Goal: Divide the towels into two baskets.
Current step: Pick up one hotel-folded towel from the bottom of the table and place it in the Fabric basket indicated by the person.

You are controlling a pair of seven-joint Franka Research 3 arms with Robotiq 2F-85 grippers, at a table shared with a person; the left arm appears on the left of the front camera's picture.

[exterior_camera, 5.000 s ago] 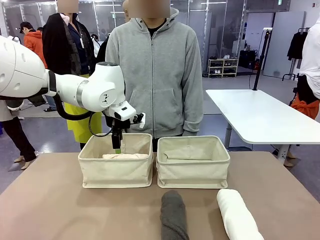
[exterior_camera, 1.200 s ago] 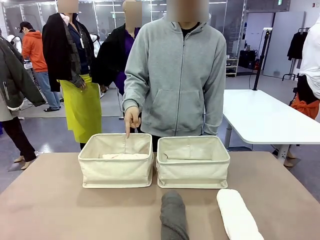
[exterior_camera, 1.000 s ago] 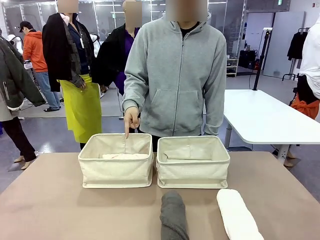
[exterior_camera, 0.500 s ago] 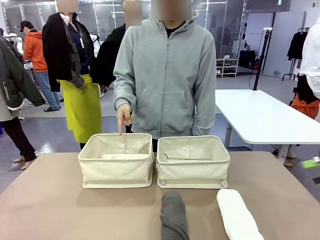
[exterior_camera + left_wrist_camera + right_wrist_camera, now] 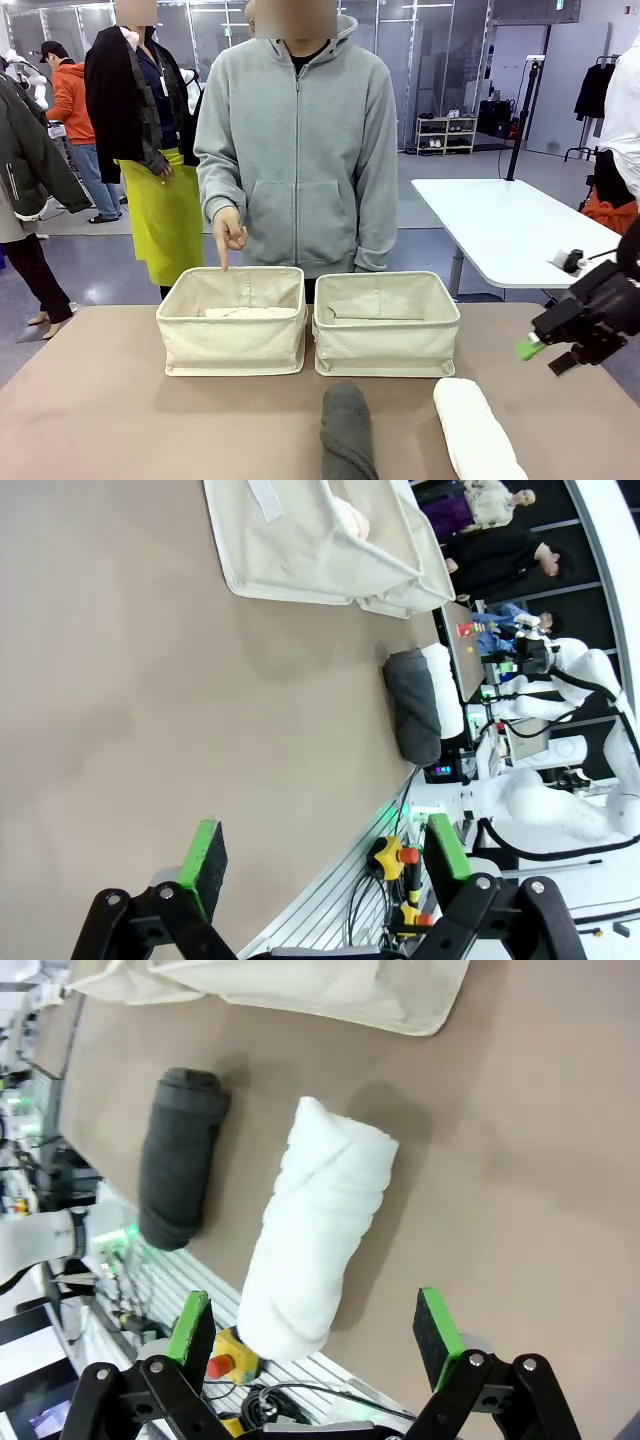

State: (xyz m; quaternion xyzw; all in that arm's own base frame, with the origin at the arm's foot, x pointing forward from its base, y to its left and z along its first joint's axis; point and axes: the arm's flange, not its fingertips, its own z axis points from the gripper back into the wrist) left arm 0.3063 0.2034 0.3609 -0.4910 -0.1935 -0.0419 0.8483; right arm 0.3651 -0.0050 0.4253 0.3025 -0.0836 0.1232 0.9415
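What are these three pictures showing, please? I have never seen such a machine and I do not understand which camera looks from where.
This is a robot with two arms working at a brown table. The front picture comes from a fixed camera on the robot's side, looking across at a person in a grey hoodie, whose hand points down at the left basket. Next to it stands the right basket. In front of them lie a dark grey towel and a white towel, both rolled. The black claw with green pads entering from the right is the right gripper.

The other two pictures come from cameras on the wrists, so they look turned. One looks past the left gripper, the other past the right gripper above the white towel. Both grippers are open and hold nothing.
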